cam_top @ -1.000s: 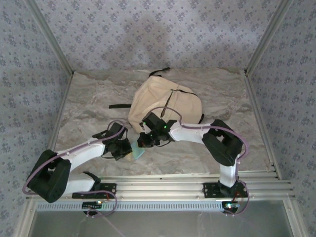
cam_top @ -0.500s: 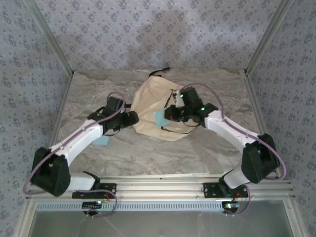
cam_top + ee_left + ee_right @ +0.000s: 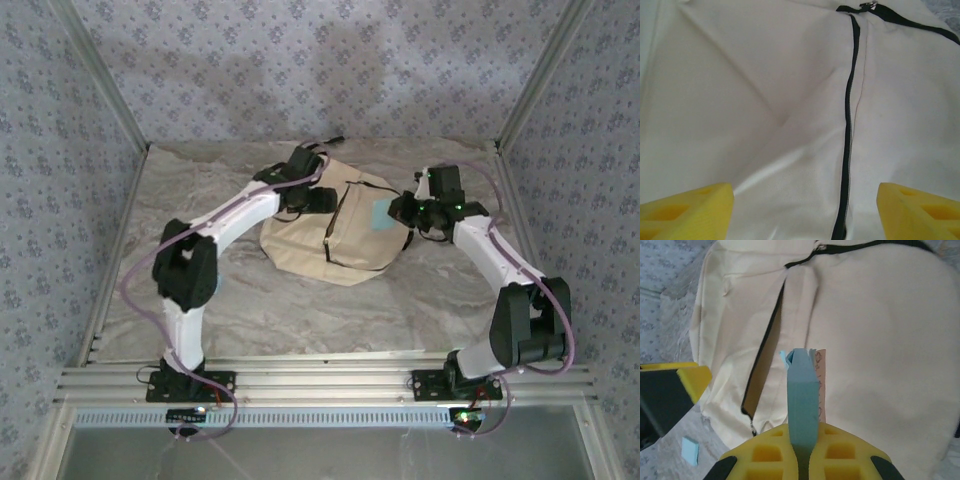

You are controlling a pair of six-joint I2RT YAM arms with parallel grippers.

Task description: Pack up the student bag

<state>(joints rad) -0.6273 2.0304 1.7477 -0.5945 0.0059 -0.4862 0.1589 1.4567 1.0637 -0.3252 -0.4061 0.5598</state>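
There's the cream fabric backpack with black trim (image 3: 330, 245), lying near the far edge of the marbled table (image 3: 200, 290). The left gripper (image 3: 325, 200) hovers over its far-left part, and the right gripper (image 3: 399, 212) holds a small light-blue pad (image 3: 380, 214) above its right side.

Nothing to read here: no word, number or logo comes up legibly. The student bag (image 3: 330, 235) is plain cream cloth with a black zipper line in both wrist views, with no print or tag that can be made out. The blue block (image 3: 802, 390) pinched in the right claw (image 3: 802, 437) has a blank face. The tan strip (image 3: 821, 385) along its edge carries a few dark specks, too small to read.
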